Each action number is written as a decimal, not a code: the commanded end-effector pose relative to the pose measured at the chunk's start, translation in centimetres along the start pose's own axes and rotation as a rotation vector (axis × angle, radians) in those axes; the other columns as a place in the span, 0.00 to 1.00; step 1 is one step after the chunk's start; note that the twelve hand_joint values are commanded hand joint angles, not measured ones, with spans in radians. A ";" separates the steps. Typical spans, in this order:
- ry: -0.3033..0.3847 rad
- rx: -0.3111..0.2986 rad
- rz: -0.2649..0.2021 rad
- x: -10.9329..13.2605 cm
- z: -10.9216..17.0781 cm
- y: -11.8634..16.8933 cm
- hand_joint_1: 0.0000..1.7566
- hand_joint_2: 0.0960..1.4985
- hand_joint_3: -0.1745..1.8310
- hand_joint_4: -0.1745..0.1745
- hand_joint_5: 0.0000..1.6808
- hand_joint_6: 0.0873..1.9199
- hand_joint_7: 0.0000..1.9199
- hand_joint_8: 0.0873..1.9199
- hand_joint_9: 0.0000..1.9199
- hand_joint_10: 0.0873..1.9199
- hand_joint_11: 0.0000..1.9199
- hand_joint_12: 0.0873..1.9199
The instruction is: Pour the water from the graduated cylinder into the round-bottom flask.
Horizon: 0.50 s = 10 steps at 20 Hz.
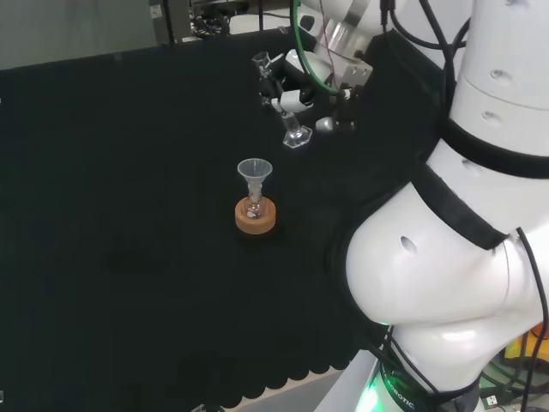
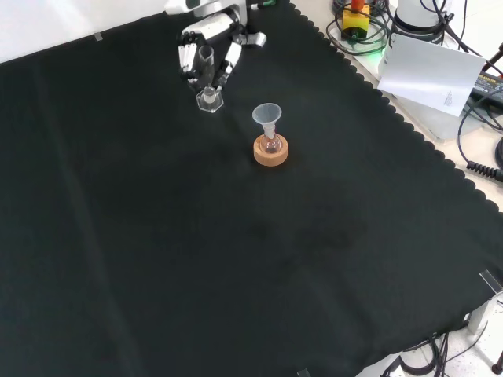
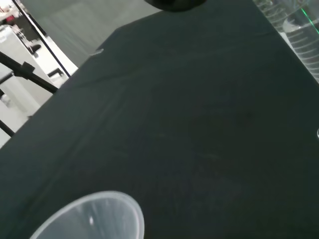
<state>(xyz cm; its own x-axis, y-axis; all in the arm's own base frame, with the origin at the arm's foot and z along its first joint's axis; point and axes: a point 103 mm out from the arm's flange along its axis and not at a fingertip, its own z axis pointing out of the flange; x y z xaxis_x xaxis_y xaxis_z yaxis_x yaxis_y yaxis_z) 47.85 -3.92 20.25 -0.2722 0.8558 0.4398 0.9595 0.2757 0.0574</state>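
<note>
1. Hand point(image 2: 208, 49) at the far edge of the cloth in the front view, fingers point(image 2: 230, 59) reaching down either side of the graduated cylinder point(image 2: 207, 78); they seem curled round it, though clear glass makes contact hard to judge.
2. Cylinder tilted, long axis well off vertical, hexagonal foot in the air above the black cloth point(image 2: 236, 259).
3. No legible writing on it.
4. Just beside it, nearer the front camera: round-bottom flask point(image 1: 254, 208) in a cork ring point(image 1: 256, 218), funnel point(image 1: 255, 174) in its neck, mouth up.

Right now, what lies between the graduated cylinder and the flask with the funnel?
Only bare black cloth lies between the graduated cylinder and the flask, as the front view shows.
</note>
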 end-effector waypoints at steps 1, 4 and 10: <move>-0.094 0.091 0.053 0.0 -2.1 -6.8 0.72 0.71 0.09 0.00 0.61 0.45 0.55 0.44 0.76 0.00 0.65 0.36; -0.140 0.144 0.056 0.5 -2.1 -8.2 0.72 0.70 0.09 0.00 0.61 0.45 0.55 0.44 0.76 0.00 0.65 0.36; -0.232 0.258 0.065 1.4 -0.9 -11.0 0.72 0.70 0.09 0.00 0.62 0.45 0.55 0.44 0.76 0.00 0.65 0.36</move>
<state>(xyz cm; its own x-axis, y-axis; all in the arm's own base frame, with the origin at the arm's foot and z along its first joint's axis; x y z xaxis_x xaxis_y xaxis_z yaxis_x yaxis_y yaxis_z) 41.31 -6.81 21.73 -0.2349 0.9159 0.3255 0.9605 0.2701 -0.0670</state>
